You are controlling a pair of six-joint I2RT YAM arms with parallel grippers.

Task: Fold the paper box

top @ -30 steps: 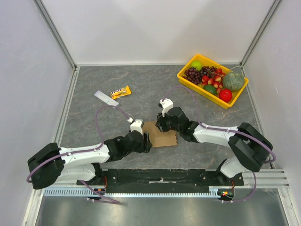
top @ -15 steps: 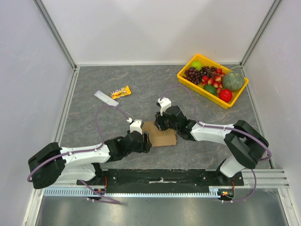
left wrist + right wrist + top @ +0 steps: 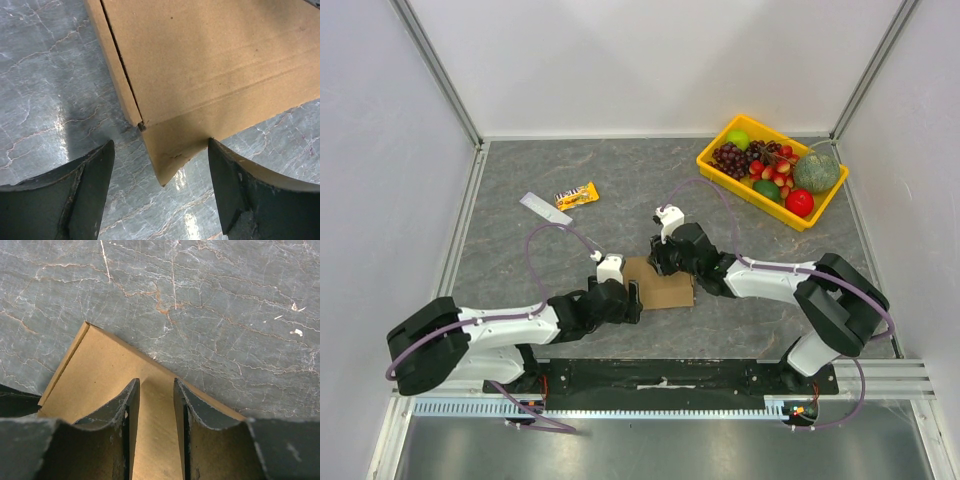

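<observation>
We are looking down on a grey marbled desk (image 3: 550, 170) that is carrying everything here. Our two arms are reaching inward from its near edge and meeting over the middle.

At the far right corner a yellow tray (image 3: 706, 160) is holding dark grapes (image 3: 728, 157), a netted melon (image 3: 817, 172) and a red fruit (image 3: 799, 202).

The paper box (image 3: 665, 290) is lying flat on the desk's near middle, between the two wrists, well apart from the tray. It is showing plain brown cardboard with a slit along one side.

Our left tool (image 3: 160, 150) is standing with its fingers (image 3: 90, 190) spread wide at the box's near left corner. That corner is poking into the gap and touching the right finger.

Our right tool (image 3: 156, 385) is hovering over the box's far side, its fingers (image 3: 122, 425) leaving only a narrow gap with cardboard showing through. They are not pinching anything.

Far left, an orange snack bar (image 3: 576, 196) is lying just beside a white strip (image 3: 544, 208).
</observation>
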